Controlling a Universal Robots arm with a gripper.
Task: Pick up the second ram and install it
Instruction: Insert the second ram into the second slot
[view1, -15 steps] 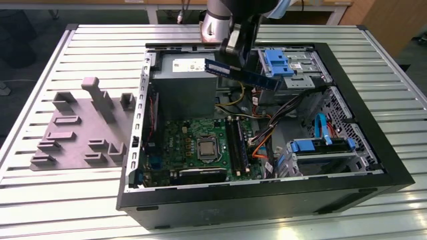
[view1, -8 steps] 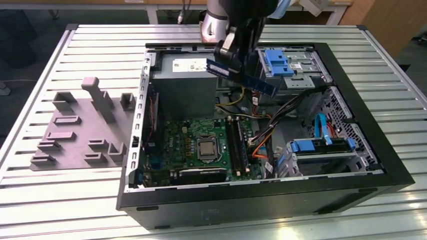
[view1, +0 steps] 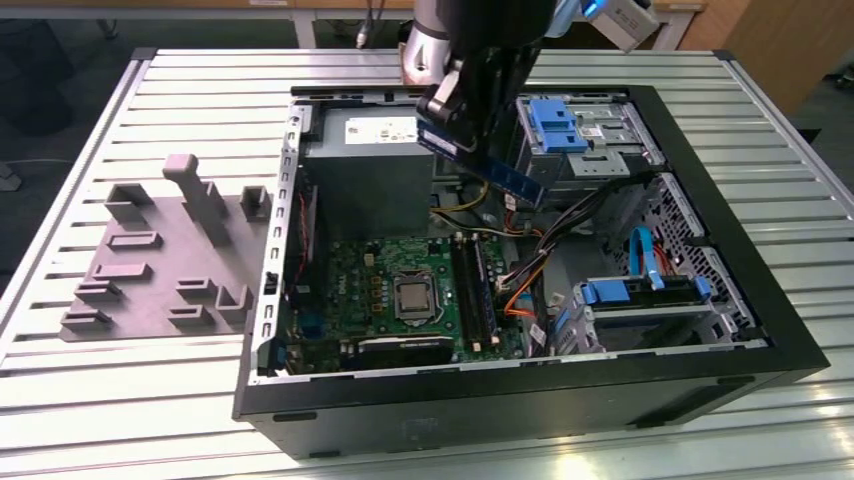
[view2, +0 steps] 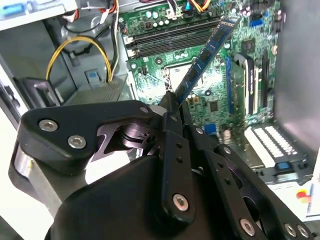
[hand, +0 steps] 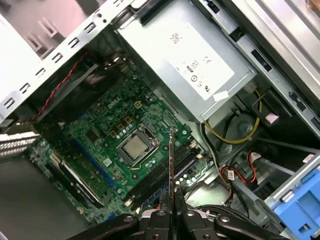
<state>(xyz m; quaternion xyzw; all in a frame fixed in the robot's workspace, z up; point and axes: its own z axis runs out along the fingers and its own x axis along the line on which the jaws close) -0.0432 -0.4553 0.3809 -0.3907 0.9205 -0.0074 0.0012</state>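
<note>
End effector (view2: 171, 102) clamped near the middle of second ram (view2: 206, 50); stick hangs tilted above motherboard (view2: 212, 97), clear of memory slots (view2: 170, 41). Risk: a tilted or offset entry could jam it and stress the contacts.

we took it for a robotics lab or workshop: in the exterior view an opened desktop computer case (view1: 534, 410) lay on a ribbed aluminium table (view1: 134, 400), a grey moulded fixture (view1: 147, 270) sat at nine o'clock of it, a robot arm (view1: 481, 40) hung at twelve, and wooden furniture (view1: 787, 50) stood at one o'clock.
</note>
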